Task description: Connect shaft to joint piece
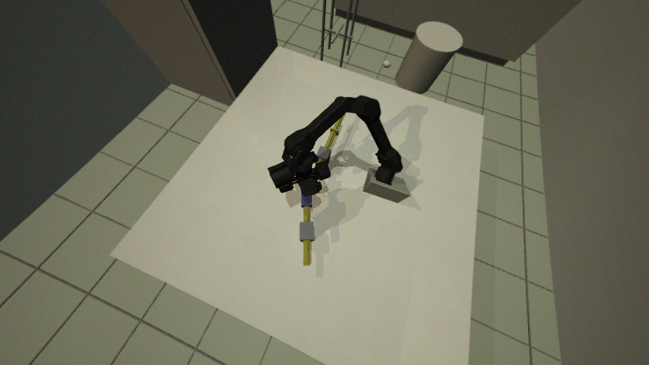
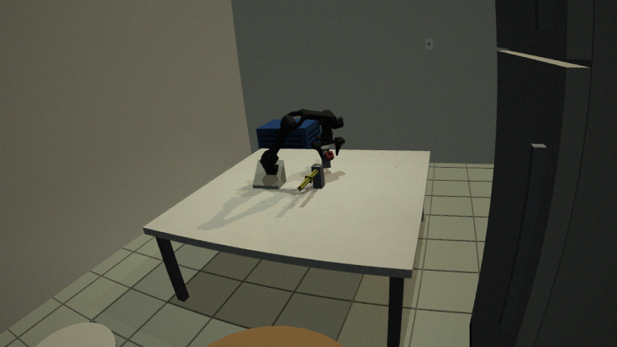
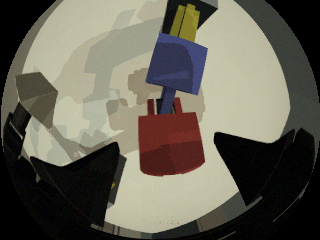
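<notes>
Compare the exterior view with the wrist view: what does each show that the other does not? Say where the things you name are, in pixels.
Only exterior: the blue crate (image 2: 275, 134) behind the table and the wall switch plate (image 2: 429, 43).

Only wrist: the blue joint part (image 3: 177, 64), clearly seen above the red piece.

Both: the open gripper (image 2: 328, 151) (image 3: 168, 143) and the red joint piece (image 2: 328, 156) (image 3: 171, 142).

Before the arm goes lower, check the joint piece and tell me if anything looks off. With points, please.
Nothing looks damaged; the red joint piece (image 2: 328, 156) (image 3: 171, 144) sits slightly askew from the blue piece (image 1: 307, 200) (image 3: 177, 64), as its hinges would allow.
</notes>
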{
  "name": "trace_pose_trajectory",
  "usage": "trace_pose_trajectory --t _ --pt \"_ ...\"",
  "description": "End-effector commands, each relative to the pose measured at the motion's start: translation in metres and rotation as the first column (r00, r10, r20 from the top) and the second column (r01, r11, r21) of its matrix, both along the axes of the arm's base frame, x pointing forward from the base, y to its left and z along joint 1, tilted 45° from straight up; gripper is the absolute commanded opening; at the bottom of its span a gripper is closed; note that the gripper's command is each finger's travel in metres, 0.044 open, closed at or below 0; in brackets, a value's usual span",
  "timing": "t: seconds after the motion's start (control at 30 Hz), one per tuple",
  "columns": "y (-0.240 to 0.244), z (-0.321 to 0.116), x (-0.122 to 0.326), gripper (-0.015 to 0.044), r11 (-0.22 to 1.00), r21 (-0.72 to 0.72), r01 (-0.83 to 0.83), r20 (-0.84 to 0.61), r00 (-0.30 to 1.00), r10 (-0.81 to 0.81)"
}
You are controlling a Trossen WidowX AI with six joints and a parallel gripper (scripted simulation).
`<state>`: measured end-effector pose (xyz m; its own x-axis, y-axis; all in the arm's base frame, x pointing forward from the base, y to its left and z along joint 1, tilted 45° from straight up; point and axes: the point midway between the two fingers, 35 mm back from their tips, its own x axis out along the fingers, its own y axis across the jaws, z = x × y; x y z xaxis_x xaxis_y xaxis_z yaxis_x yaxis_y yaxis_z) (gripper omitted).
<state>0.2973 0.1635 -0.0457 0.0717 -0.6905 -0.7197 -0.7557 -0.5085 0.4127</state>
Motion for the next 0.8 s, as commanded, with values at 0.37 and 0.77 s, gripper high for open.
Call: trace_pose_trajectory --t 0.37,0.77 --pt "-0.016 -0.018 0.000 0.0440 1.000 0.002 0.016 0.001 1.000 -0.016" --pt "-0.022 -0.024 0.001 0.0309 1.000 0.001 0.016 0.001 1.000 -0.016"
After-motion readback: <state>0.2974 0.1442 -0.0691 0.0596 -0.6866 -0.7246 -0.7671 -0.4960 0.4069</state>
